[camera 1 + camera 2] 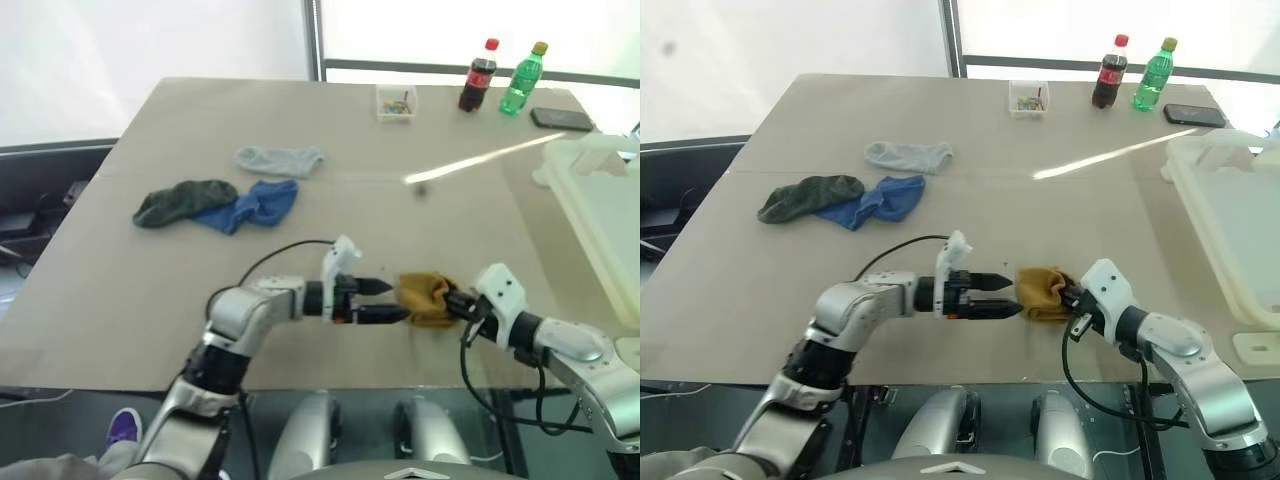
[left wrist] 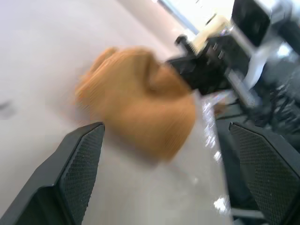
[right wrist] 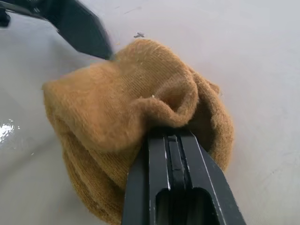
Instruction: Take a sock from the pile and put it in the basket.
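The mustard-yellow sock (image 1: 428,299) sits bunched at lower centre of the left eye view, just above the table (image 1: 420,230) near its front edge. The right gripper (image 1: 458,303) has its jaws pinched tight on a fold of the knit (the right wrist view shows the fabric puckering over the closed fingers). The left gripper (image 1: 383,300) points at the sock from the left of the frame with its jaws spread wide, holding nothing, its tips just beside the cloth.

The basket (image 1: 612,215) lies at the right edge of the frame, well apart from the sock. The rest of the pile (image 1: 228,195) lies at upper left.

The step in hand looks like letting go of the sock on the table. Done well, the right gripper would open before drawing back, so the sock stays put, while the left gripper keeps out of the way.
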